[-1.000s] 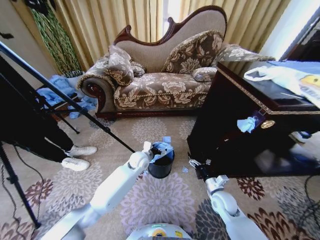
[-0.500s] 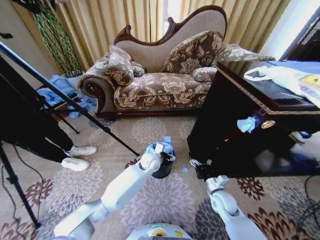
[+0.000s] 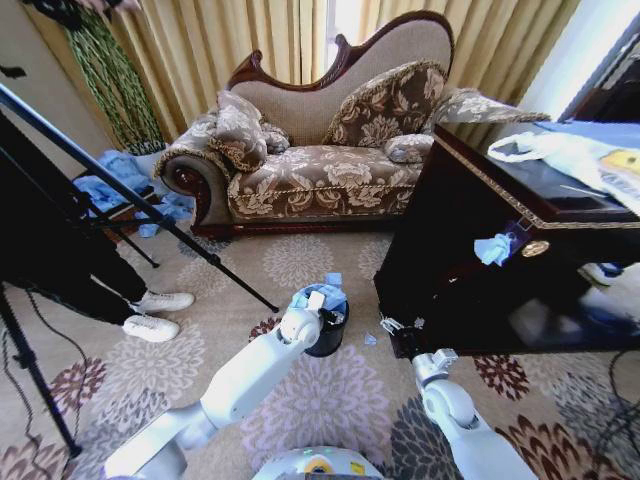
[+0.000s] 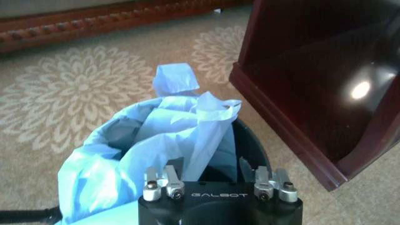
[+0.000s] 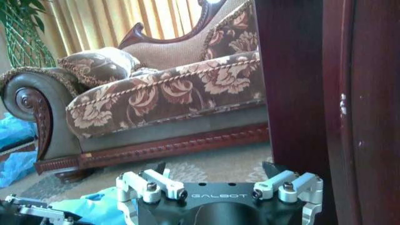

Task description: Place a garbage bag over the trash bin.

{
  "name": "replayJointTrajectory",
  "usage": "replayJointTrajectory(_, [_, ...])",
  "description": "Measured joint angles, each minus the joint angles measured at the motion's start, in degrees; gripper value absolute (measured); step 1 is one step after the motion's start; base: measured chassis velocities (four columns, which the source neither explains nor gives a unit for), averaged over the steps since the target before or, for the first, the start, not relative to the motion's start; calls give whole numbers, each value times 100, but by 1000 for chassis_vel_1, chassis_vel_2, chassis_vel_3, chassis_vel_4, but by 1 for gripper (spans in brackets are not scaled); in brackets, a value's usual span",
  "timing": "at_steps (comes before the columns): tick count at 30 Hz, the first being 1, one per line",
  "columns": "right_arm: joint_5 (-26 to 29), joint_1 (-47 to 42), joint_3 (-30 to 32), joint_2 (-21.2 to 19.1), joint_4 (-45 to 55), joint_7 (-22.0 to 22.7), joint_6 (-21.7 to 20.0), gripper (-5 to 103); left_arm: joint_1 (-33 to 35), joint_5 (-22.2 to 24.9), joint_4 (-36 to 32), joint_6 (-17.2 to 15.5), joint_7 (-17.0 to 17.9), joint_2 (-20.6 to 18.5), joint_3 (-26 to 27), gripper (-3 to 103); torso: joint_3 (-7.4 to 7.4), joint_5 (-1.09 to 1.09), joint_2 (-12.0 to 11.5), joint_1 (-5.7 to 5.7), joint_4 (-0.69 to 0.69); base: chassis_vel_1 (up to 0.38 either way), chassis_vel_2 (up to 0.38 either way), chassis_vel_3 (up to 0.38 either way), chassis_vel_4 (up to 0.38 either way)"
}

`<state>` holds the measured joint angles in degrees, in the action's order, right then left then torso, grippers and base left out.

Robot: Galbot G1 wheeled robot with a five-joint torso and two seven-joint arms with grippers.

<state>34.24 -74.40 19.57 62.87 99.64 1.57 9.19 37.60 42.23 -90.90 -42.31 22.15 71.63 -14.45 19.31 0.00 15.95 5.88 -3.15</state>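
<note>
**Left arm settles over the bin mouth**

Having swung inward from beside the trash bin [image 3: 325,335], the left gripper [image 4: 212,174] hovers open-jawed above the garbage bag [image 4: 159,140], draped unevenly inside. Spreading seems next. Beside the cabinet [image 3: 500,260], the right gripper [image 5: 216,171] waits, spread empty.

Thin crinkly translucent plastic garbage bag [image 4: 156,136], smooth black trash bin [image 3: 331,335], glossy dark wood cabinet [image 4: 325,84], patterned woven carpet [image 4: 75,93]

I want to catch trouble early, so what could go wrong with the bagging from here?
The thin pale-blue plastic garbage bag covers only one side of the small black round trash bin; its loose top may slump inside. The open left pincer, just above the rim, could snag film or tip the light bin.
</note>
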Motion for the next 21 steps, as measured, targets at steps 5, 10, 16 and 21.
replayJointTrajectory(5, [-9,18,-23,-14,-69,0,0,100,89,-21,115,7,-2,6,31,44,0,0,0,0,0,0,0,0,0])
replayJointTrajectory(10, [-18,48,-26,-25,-186,5,7,100,88,-28,151,64,-13,25,40,16,0,0,0,0,0,0,0,0,0])
replayJointTrajectory(16, [-33,80,-19,-15,-333,52,41,100,73,-54,172,121,-16,42,121,1,0,0,0,0,0,0,0,0,0])
replayJointTrajectory(21, [-33,82,-24,-25,-338,82,43,100,135,-114,189,203,-28,36,158,0,0,0,0,0,0,0,0,0,0])
